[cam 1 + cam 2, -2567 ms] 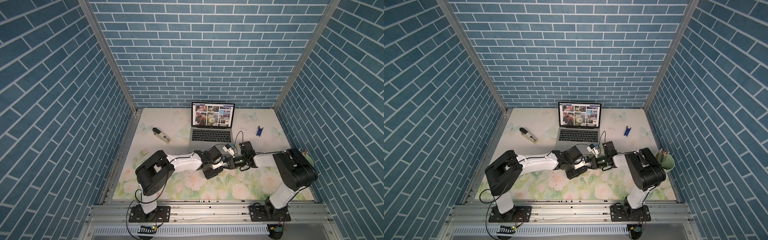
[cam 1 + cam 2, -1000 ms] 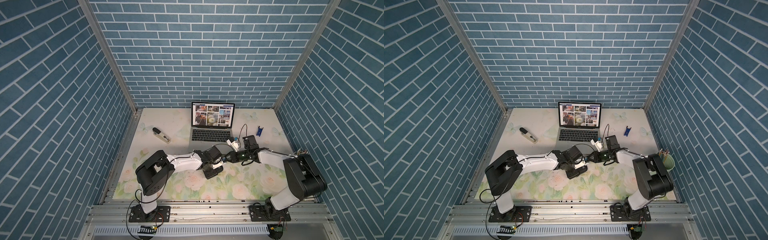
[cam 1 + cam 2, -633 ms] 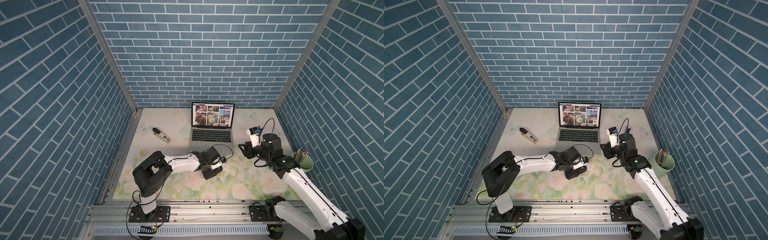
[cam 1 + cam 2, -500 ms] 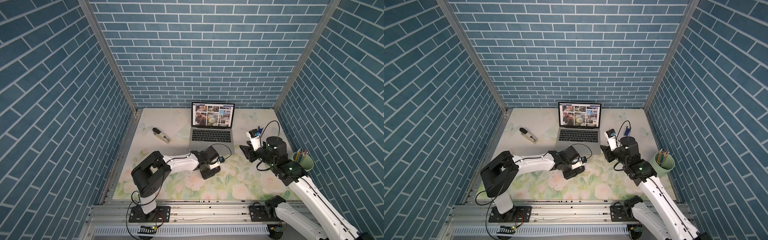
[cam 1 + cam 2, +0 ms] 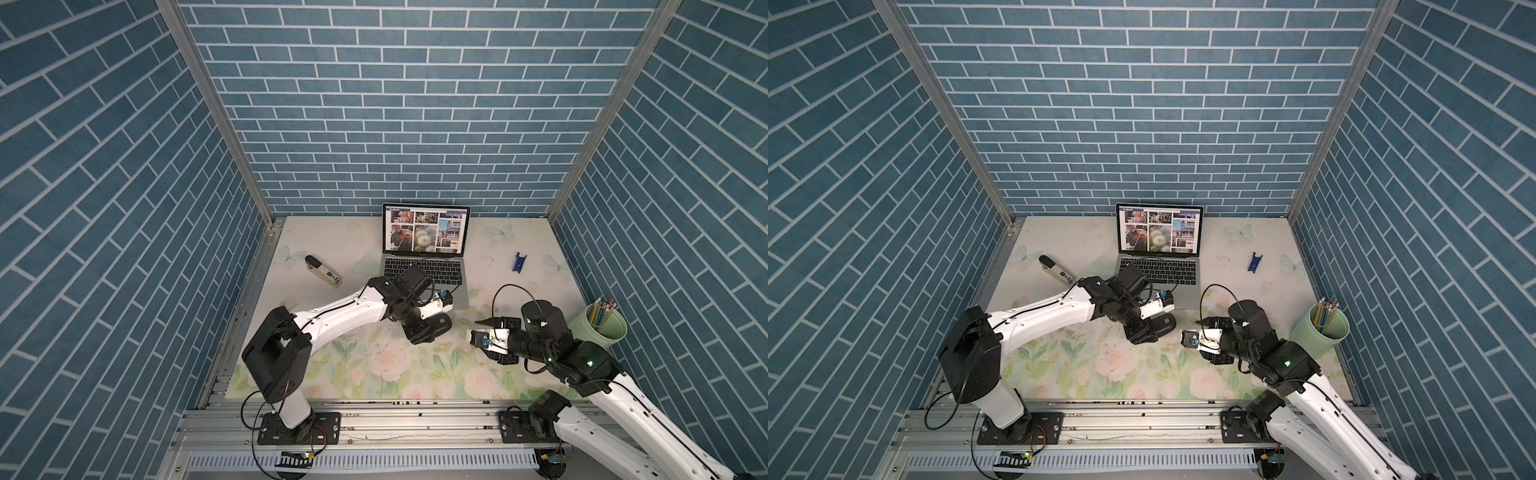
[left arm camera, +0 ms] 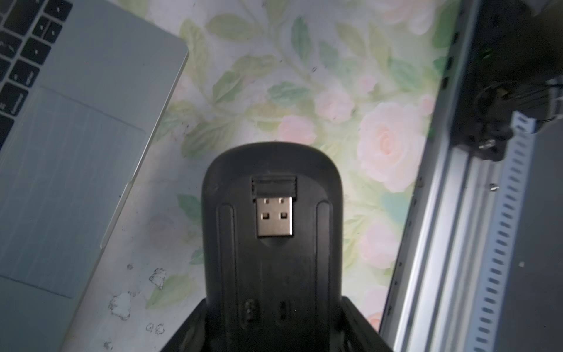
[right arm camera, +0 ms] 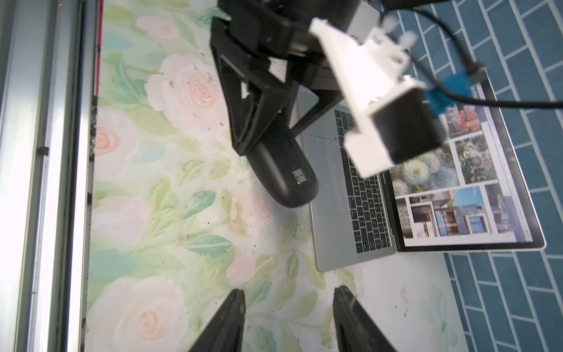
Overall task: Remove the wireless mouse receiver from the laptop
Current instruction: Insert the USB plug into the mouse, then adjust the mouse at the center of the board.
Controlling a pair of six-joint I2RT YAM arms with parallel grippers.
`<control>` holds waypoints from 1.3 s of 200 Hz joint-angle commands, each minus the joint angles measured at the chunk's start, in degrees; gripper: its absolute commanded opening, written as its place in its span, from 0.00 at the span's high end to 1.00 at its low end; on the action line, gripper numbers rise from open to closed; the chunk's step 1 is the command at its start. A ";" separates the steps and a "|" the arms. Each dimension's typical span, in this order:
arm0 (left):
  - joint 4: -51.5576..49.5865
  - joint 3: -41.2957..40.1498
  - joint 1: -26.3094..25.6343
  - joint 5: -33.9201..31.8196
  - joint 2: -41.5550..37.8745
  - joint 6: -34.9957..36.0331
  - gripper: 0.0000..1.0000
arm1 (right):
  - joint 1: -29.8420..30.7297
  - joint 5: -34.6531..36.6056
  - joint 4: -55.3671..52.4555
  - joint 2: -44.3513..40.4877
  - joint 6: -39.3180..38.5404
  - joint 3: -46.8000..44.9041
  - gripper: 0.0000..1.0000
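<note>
The silver laptop [image 5: 426,249] [image 5: 1160,241] stands open at the back, its screen showing photos. My left gripper [image 5: 422,330] [image 6: 275,307] is shut on a black mouse [image 5: 436,326] [image 6: 272,243] held underside up, just off the laptop's front right corner [image 6: 76,137]. The wireless mouse receiver [image 6: 274,210] [image 7: 300,176], a black stub with a bare metal plug, lies in the slot on the mouse's underside. My right gripper [image 5: 478,337] [image 7: 288,300] hangs open and empty over the mat, to the right of the mouse and apart from it.
A small blue plastic piece [image 5: 518,262] lies to the right of the laptop. A green cup of pencils [image 5: 600,324] stands by the right wall. A black-and-white handheld device [image 5: 323,272] lies at the left. The metal rail [image 5: 374,419] runs along the front edge.
My right arm has left the mouse, swung out past the laptop's right side and come back to the front right, and its jaws have opened. The left arm still holds the mouse but has lifted it higher.
</note>
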 commanded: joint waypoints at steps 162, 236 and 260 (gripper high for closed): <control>-7.14 5.22 0.01 10.74 -0.74 -0.88 0.46 | 12.73 4.28 14.26 13.04 -3.83 1.56 0.38; -7.90 5.91 0.09 11.06 -1.13 -0.74 0.46 | 14.79 8.37 16.74 15.00 -3.39 0.10 0.37; -8.44 6.27 0.09 11.42 -1.44 -0.77 0.46 | 16.00 12.58 18.49 15.67 -3.45 -0.69 0.39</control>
